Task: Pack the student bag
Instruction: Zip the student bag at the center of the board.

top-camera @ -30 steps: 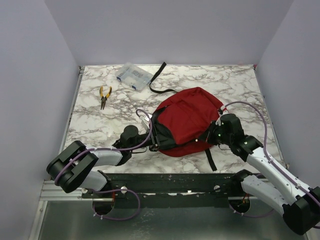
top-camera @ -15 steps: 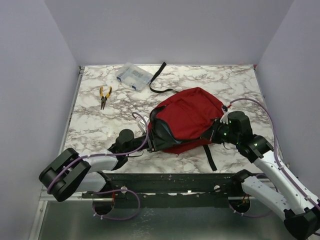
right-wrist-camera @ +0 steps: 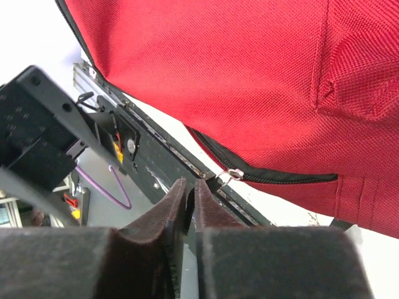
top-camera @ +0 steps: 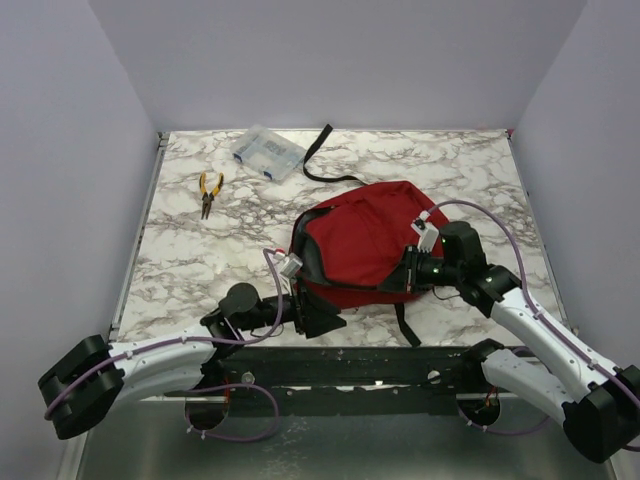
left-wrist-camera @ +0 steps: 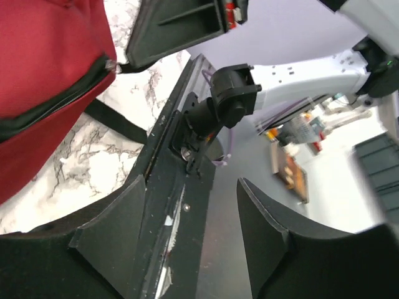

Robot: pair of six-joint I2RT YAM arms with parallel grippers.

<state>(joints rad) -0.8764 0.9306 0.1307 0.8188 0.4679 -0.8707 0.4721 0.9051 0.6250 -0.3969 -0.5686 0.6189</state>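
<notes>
Packing looks barely begun: the student bag (top-camera: 365,245) lies mid-table, towards the near edge, between both arms.

The yellow-handled pliers (top-camera: 208,192) and the clear plastic box (top-camera: 266,152) lie on the marble table (top-camera: 470,170) at the far left, well apart from the bag; what the bag holds is hidden. The left gripper (left-wrist-camera: 190,187) is spread and empty at the bag's near-left corner. The right gripper (right-wrist-camera: 191,184) is pressed almost together, pinching the black cord of the zip pull (right-wrist-camera: 234,175) between its tips. Opening the bag and loading it apparently remain.
</notes>
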